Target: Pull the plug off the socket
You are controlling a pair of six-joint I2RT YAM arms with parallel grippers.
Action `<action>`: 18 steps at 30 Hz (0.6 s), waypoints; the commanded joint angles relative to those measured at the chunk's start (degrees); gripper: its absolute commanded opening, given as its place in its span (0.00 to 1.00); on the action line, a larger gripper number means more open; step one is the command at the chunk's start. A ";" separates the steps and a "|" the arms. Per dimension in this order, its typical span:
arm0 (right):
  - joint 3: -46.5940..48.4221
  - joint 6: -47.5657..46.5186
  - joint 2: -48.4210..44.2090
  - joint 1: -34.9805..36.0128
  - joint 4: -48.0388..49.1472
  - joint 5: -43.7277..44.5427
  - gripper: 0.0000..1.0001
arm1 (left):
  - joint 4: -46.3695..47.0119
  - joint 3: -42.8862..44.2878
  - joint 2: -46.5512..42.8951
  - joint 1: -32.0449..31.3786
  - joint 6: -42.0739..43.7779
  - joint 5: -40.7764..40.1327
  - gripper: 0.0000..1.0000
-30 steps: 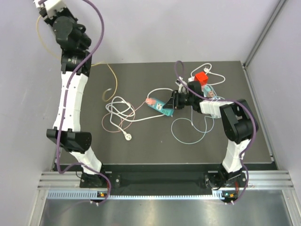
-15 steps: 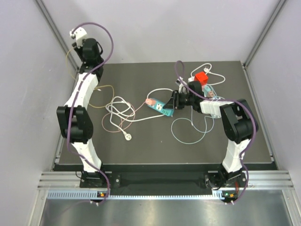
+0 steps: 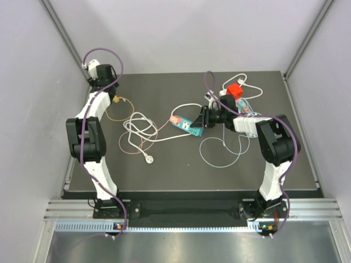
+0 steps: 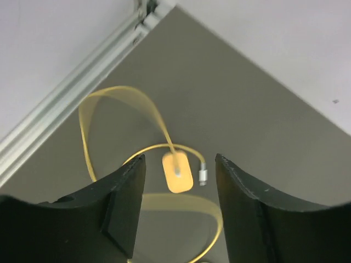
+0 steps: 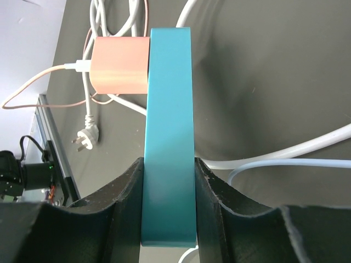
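Clamping teal power strip (image 5: 167, 98) in right end effector (image 5: 167, 164), left end effector (image 4: 179, 161) parted above yellow plug (image 4: 177, 174).

1. Looks like a robotics lab: a purpose-built test cell rather than a home or shop.
2. Shows a left arm (image 3: 88, 131) and a right arm (image 3: 274, 145), white and black, bolted by an aluminium rail (image 3: 60, 211).
3. Has a dark matte table (image 3: 181, 175) boxed in by plain pale walls (image 3: 181, 33) and metal corner posts (image 3: 308, 38).
4. Carries loose cables (image 3: 140, 129) strewn across the surface.
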 commanded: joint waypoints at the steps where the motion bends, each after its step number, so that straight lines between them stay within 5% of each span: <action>1: 2.64 -0.72 -0.99 -0.65 3.09 -2.35 0.00 | -1.16 -1.87 -2.34 3.31 -4.36 7.94 0.64; 12: 2.29 -1.07 -2.49 -1.09 3.09 -2.44 0.00 | 2.52 -9.43 -11.30 8.41 -3.57 25.51 0.77; 18: 2.47 -3.09 -3.19 -1.18 2.83 -4.28 0.00 | 3.66 -12.59 -16.75 9.29 -5.32 47.47 0.79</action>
